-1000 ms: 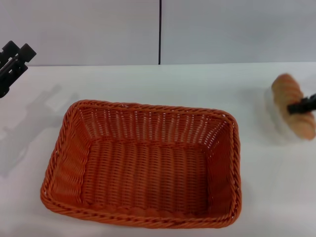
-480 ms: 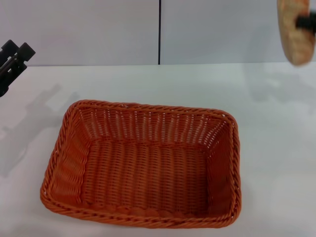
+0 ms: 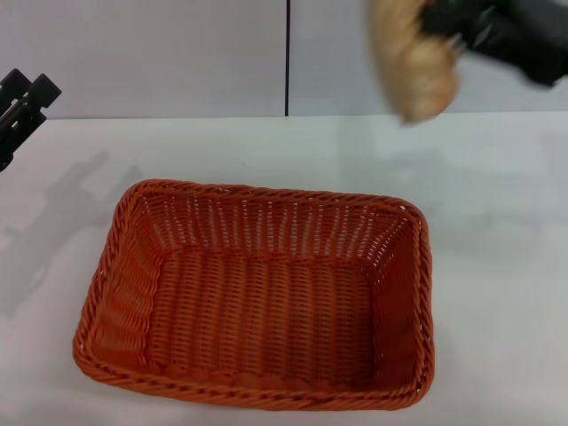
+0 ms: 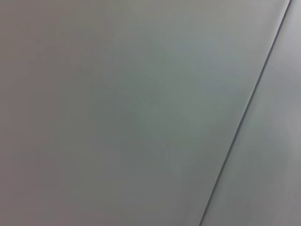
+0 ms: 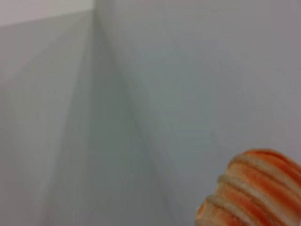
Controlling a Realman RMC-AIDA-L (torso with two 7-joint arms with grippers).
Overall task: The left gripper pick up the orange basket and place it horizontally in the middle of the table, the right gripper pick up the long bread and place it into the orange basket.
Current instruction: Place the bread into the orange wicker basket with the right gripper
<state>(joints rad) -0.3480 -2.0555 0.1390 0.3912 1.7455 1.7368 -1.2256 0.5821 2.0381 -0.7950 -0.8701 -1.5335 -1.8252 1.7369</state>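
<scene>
The orange basket (image 3: 257, 297) lies lengthwise across the middle of the white table (image 3: 497, 293), empty inside. High above its far right corner hangs the long bread (image 3: 413, 62), blurred, with my right gripper (image 3: 444, 27) shut on it at the top right of the head view. The right wrist view shows one striped end of the long bread (image 5: 254, 193) against the grey wall. My left gripper (image 3: 22, 111) is parked at the far left edge, raised above the table, away from the basket.
A grey wall with a dark vertical seam (image 3: 287, 58) runs behind the table. The left wrist view shows only that wall and seam (image 4: 244, 117).
The right gripper lifted the bread off the table at the right, raised it, and has now swung it leftward above the basket's far right corner. The left gripper stayed put.
</scene>
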